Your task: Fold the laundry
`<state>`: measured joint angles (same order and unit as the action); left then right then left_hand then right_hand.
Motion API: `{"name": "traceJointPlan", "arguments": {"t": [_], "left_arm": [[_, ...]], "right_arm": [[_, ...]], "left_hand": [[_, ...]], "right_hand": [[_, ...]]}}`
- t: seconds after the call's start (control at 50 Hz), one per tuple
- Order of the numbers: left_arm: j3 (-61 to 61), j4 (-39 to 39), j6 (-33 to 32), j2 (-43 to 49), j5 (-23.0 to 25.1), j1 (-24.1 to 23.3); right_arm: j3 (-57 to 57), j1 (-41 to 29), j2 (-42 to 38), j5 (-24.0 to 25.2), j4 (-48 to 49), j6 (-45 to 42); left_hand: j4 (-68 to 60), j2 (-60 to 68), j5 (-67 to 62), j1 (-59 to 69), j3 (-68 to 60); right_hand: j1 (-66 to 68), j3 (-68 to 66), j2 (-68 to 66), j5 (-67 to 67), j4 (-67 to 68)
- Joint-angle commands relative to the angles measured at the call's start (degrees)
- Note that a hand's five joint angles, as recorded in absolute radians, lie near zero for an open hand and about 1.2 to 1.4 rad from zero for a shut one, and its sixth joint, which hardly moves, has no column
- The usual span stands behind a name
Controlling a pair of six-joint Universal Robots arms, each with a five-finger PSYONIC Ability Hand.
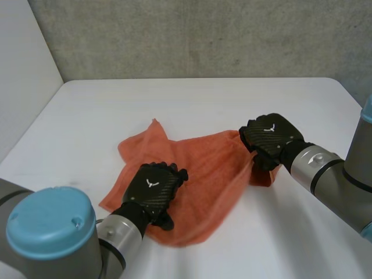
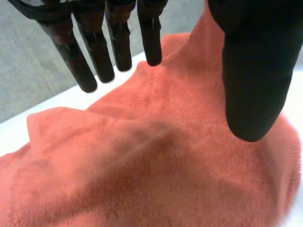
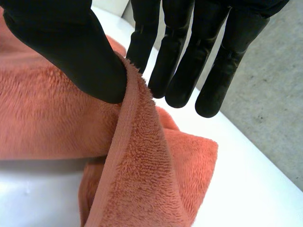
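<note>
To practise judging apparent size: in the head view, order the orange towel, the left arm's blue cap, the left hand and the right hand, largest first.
orange towel
blue cap, enlarged by nearness to the camera
left hand and right hand: look alike, so unranked

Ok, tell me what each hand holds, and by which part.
The right hand pinches the towel by its hemmed edge, at the end on that arm's side. The left hand holds nothing: it is open over the towel.
</note>
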<state>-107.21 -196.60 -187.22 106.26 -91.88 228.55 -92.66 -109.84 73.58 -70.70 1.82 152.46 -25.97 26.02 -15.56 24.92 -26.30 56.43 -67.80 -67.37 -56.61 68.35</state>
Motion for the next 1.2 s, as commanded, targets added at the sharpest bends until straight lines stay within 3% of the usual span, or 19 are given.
{"name": "traceJointPlan", "arguments": {"t": [0.02,0.14,0.36,0.52,0.62,0.66,0.82,0.96,1.08,1.2], "left_arm": [[4.12,0.61,0.01,-2.45,0.47,6.63],[3.77,1.57,0.19,-3.78,1.0,11.38],[-1.24,7.02,-0.42,-3.6,3.45,13.67],[-5.19,6.94,-9.47,-3.6,11.98,20.87],[-7.13,6.85,-13.96,-3.43,14.97,23.51],[-7.92,6.76,-15.36,-3.25,15.93,25.09],[-9.07,5.45,-15.72,-3.08,19.36,27.47],[-9.07,4.56,-15.72,-2.99,19.45,28.0],[-9.06,3.07,-15.72,-2.64,19.45,28.26],[-9.15,3.33,-15.81,-2.9,19.63,28.35]], "right_arm": [[-0.06,0.51,0.16,0.39,0.72,-0.24],[0.55,0.77,0.16,-1.27,0.9,2.04],[1.7,0.77,-4.14,-4.09,0.9,5.65],[1.7,0.77,-4.49,-4.09,1.08,5.74],[1.61,0.77,-4.41,-4.09,1.08,5.74],[1.52,0.68,-4.5,-4.09,1.08,5.74],[1.26,0.33,-4.67,-4.09,1.08,5.74],[1.17,0.16,-5.37,-4.09,1.08,5.65],[1.08,0.07,-5.55,-4.09,1.08,5.48],[1.17,0.07,-5.81,-4.09,1.08,5.3]], "left_hand": [[3.3,-3.35,2.9,-2.26,3.64],[2.46,-2.51,2.06,-1.42,2.8],[2.3,-2.35,1.89,-1.25,2.63],[10.37,-10.42,9.97,-9.32,10.7],[8.02,-8.08,7.62,-6.98,8.36],[-1.36,1.31,-1.76,2.41,-1.03],[-5.6,5.55,-6.0,6.64,-5.26],[-8.3,8.25,-8.7,9.35,-7.97],[-19.73,19.68,-20.13,20.78,-19.4],[-20.08,20.03,-20.48,21.13,-19.74]], "right_hand": [[23.57,-12.2,-12.63,-13.39,11.65],[23.57,-12.2,-12.63,-13.39,11.65],[23.57,-12.2,-12.63,-13.39,11.65],[23.57,-12.2,-12.63,-13.39,11.65],[23.57,-12.2,-12.63,-13.39,11.65],[23.57,-12.2,-12.63,-13.39,11.65],[23.57,-12.2,-12.63,-13.39,11.65],[23.57,-12.2,-12.63,-13.39,11.65],[23.57,-12.2,-12.63,-13.39,11.65],[23.57,-12.2,-12.63,-13.39,11.65]]}}
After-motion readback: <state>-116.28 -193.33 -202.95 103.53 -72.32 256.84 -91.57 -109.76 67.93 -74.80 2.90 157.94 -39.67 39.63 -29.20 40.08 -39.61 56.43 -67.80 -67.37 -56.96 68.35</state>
